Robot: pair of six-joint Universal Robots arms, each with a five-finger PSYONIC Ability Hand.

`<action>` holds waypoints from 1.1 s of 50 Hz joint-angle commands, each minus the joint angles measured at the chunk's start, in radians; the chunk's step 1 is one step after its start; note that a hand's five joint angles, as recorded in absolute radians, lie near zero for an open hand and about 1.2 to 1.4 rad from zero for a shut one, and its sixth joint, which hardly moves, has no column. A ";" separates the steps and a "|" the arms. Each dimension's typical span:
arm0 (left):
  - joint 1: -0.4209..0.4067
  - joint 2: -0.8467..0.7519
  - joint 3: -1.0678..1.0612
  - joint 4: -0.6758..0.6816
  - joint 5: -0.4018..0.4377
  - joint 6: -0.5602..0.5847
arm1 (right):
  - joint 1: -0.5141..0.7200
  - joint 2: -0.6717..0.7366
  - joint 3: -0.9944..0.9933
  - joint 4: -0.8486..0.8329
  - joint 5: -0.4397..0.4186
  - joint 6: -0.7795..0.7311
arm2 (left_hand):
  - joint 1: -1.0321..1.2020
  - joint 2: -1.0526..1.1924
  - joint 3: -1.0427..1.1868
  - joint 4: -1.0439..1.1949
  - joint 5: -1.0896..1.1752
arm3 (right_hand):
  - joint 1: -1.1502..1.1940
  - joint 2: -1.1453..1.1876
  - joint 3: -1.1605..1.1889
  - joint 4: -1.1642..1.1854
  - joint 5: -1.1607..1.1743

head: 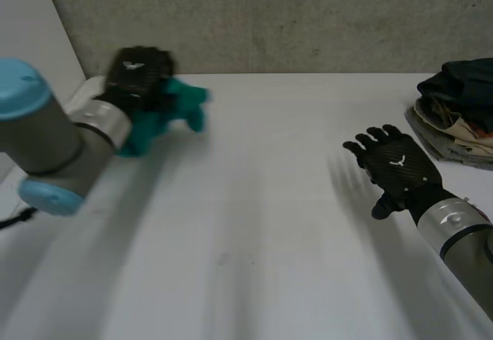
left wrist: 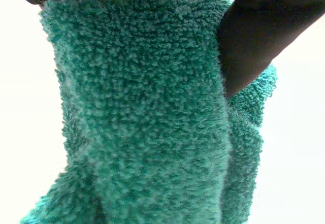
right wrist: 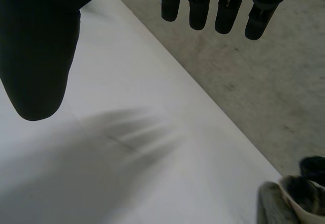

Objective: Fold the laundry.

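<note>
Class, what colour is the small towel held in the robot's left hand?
Plain teal green. The towel shows best in the left wrist view.

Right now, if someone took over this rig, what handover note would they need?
Left robot hand: shut on a teal towel at the far left of the table; in the left wrist view the thumb presses on the cloth, which hangs bunched from the hand.
Right robot hand: open, fingers spread, over the table's right part, holding nothing.
Pile of mixed laundry: far right corner, beyond the right robot hand.
Done: towel picked up, not yet folded.
Left: spread and fold the towel, then likely work through the pile.
</note>
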 commanded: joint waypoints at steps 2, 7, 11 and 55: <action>-0.255 -0.180 0.020 -0.014 0.044 -0.050 | -0.002 -0.004 -0.012 0.004 0.073 0.001 | -0.040 -0.136 -0.124 -0.140 -0.043 | -0.062 -0.041 -0.038 -0.038 -0.044; -0.346 -0.222 0.052 -0.114 0.039 0.022 | -0.013 -0.006 -0.016 0.005 0.074 0.002 | -0.611 -0.707 -0.695 -0.711 -0.615 | -0.062 -0.041 -0.038 -0.038 -0.044; -0.343 -0.118 0.043 -0.164 -0.008 0.045 | -0.022 -0.020 -0.033 0.016 0.074 0.005 | -0.744 -0.840 -0.828 -0.844 -0.748 | -0.062 -0.041 -0.038 -0.038 -0.044; -0.223 -0.045 -0.321 -0.042 -0.267 0.057 | 0.130 0.543 -0.720 0.406 -0.162 -0.251 | -0.292 -0.388 -0.377 -0.392 -0.296 | 0.277 0.298 0.301 0.301 0.295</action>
